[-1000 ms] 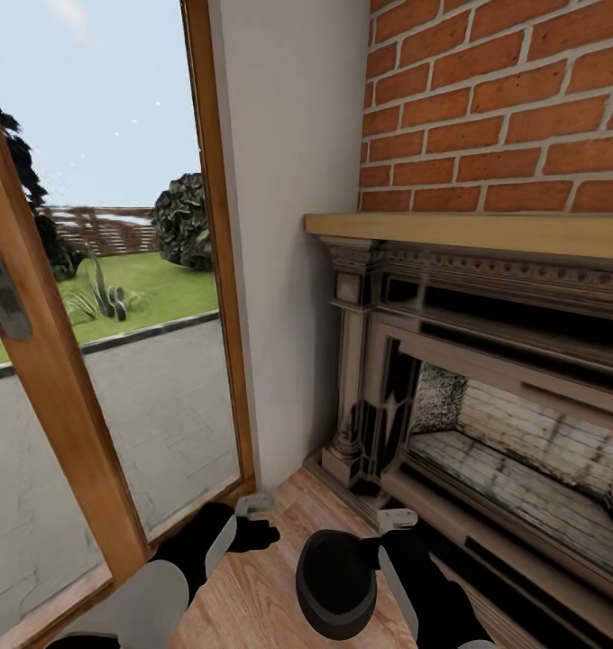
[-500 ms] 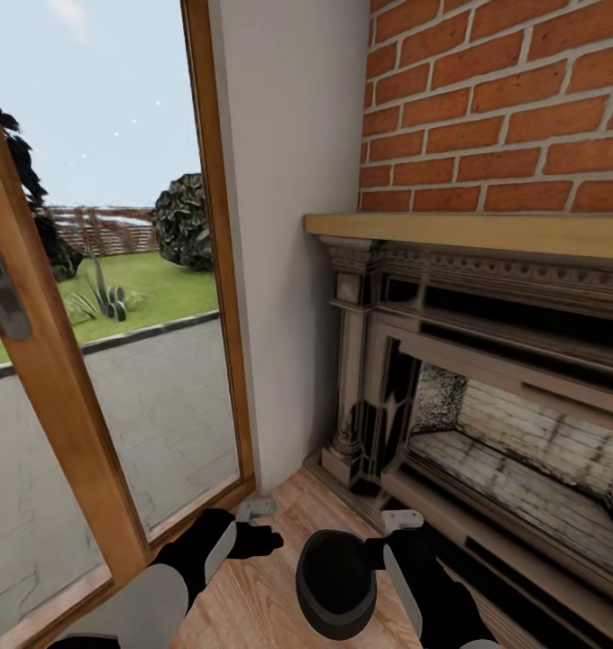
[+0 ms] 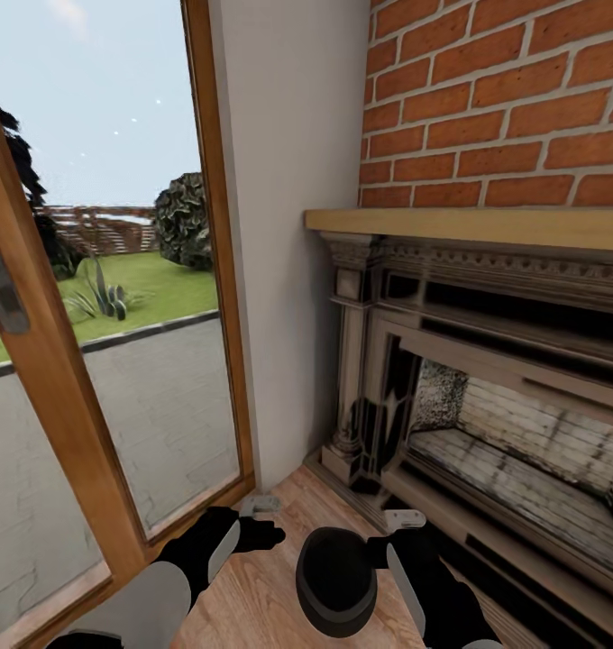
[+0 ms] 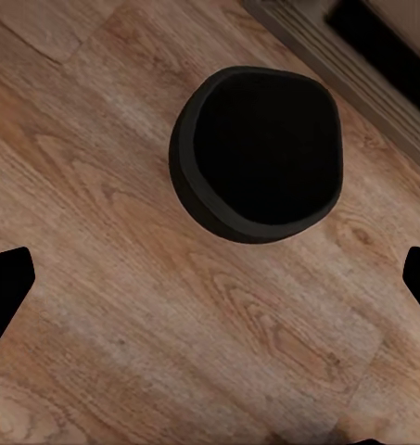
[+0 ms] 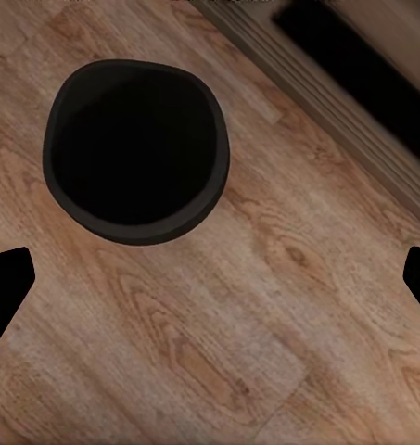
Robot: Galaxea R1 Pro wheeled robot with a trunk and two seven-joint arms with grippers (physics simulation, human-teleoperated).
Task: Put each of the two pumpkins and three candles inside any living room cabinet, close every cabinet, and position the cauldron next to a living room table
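Note:
The cauldron (image 3: 335,581), a squat matte black pot with a wide round mouth, stands upright on the light wood plank floor just in front of me. My left gripper (image 3: 257,532) hangs to its left and my right gripper (image 3: 389,543) hangs close by its right rim. Both are open and hold nothing. From above in the left wrist view, the cauldron (image 4: 258,153) lies ahead of the left gripper (image 4: 210,287), whose dark fingertips (image 4: 6,287) are spread wide. In the right wrist view the cauldron (image 5: 135,148) likewise lies beyond the open right gripper (image 5: 210,287).
An ornate fireplace (image 3: 487,397) under a wood mantel (image 3: 469,225) and red brick chimney (image 3: 505,99) fills the right side, its base (image 5: 358,83) close to the cauldron. A glass door with a wood frame (image 3: 63,379) stands to the left, and a white wall (image 3: 288,225) in between.
The head view has tilted very slightly. The cauldron has not moved, and both grippers stay open beside it in nearly the same places.

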